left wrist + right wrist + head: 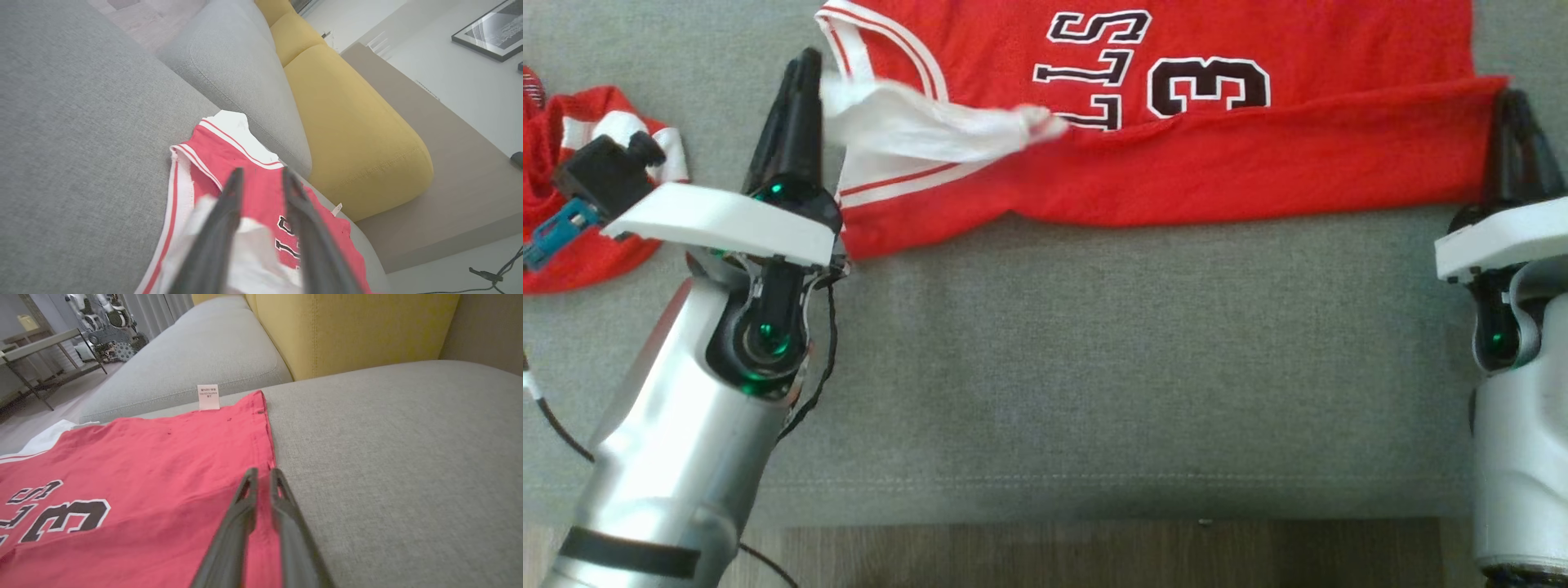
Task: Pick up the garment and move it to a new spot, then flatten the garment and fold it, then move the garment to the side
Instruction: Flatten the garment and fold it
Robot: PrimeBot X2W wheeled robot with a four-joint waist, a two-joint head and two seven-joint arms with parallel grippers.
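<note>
We judge the fold in hand, the red garment [1258, 163] lying on the grey sofa seat [1094, 327], near edge turned over; left gripper [805, 65] parted at the armhole; right gripper [1512, 98] nearly closed at the hem, grip unclear; next, lift clear without dragging cloth.

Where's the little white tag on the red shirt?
In the right wrist view, the tag sticks out from the shirt's far edge near its corner, on the gray sofa just before the yellow cushion.
</note>
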